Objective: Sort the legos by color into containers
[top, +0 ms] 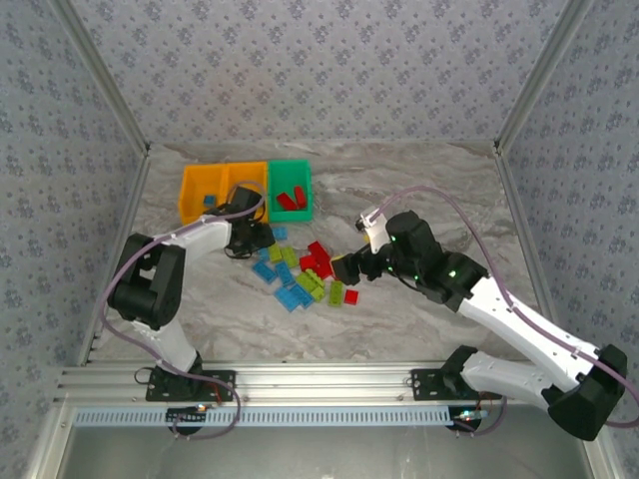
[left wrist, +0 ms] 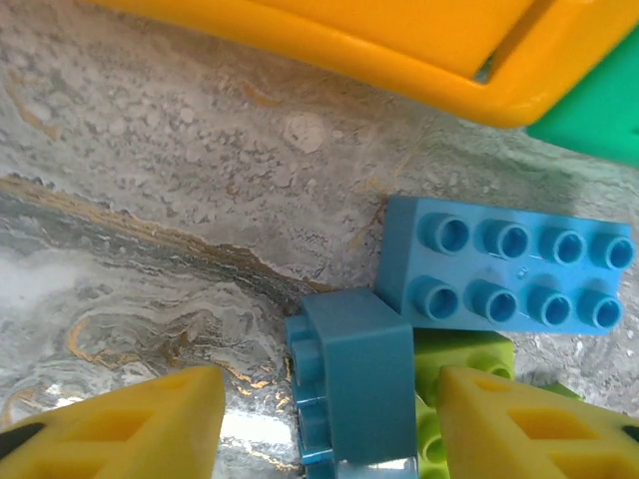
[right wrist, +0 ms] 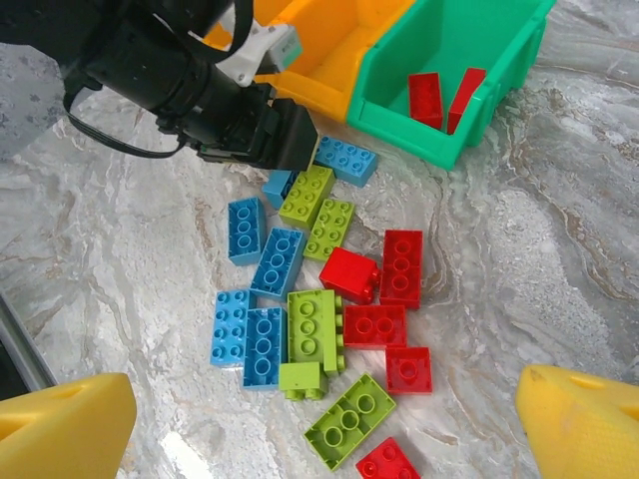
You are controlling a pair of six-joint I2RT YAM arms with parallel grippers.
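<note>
Left gripper (left wrist: 329, 409): jaws parted, straddling small blue lego (left wrist: 354, 374), gap each side, not clamped. Lego on surface (left wrist: 150, 150) near orange bin (left wrist: 399, 50), long axis across closing line. Right gripper (right wrist: 321, 424) spread wide, empty, over lego pile (right wrist: 319, 299), farther off.

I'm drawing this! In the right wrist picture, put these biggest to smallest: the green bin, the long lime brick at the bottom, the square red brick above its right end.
1. green bin, farthest away yet clearly biggest
2. long lime brick
3. square red brick, clearly shorter than its lime neighbour
</note>
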